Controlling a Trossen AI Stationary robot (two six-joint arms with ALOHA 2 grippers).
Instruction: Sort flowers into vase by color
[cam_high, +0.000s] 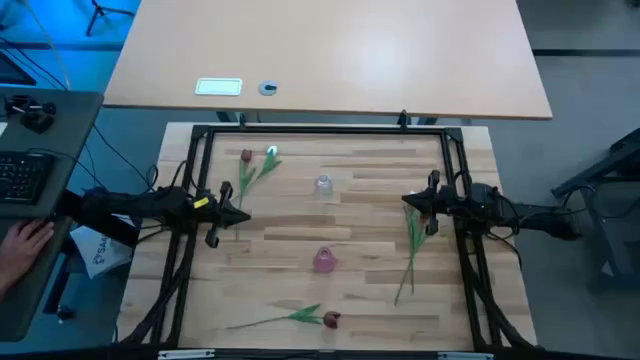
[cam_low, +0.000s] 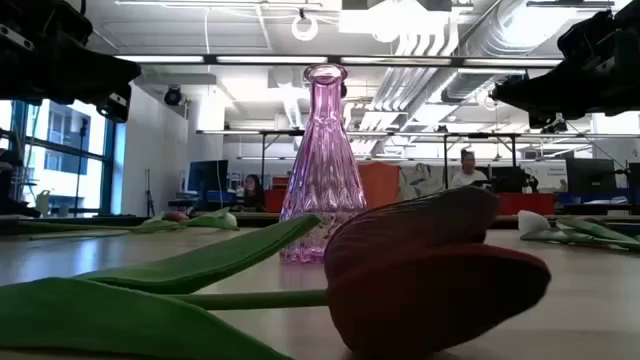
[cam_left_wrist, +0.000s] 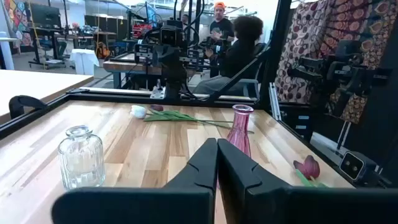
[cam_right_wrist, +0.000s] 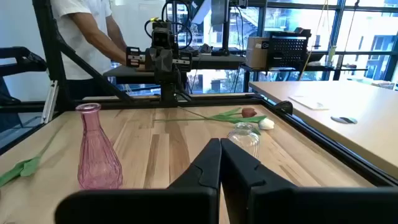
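Observation:
Five artificial tulips lie flat on the wooden table. A dark red one (cam_high: 246, 155) and a white one (cam_high: 272, 152) lie at the far left, a dark red one (cam_high: 331, 320) near the front edge, and a pair with long stems (cam_high: 411, 250) at the right. The pair's white head (cam_left_wrist: 139, 112) and red head (cam_left_wrist: 155, 107) show in the left wrist view. A pink glass vase (cam_high: 324, 260) and a clear glass vase (cam_high: 323, 186) stand upright mid-table. My left gripper (cam_high: 238, 215) hovers shut at the left and my right gripper (cam_high: 407, 203) hovers shut at the right, above the pair's heads.
A black metal frame (cam_high: 320, 130) borders the table. A second table (cam_high: 330, 50) stands beyond the far edge. A person's hand (cam_high: 25, 245) rests by a keyboard at the left. People stand behind the arms in the wrist views. Bare wood lies between the vases and each gripper.

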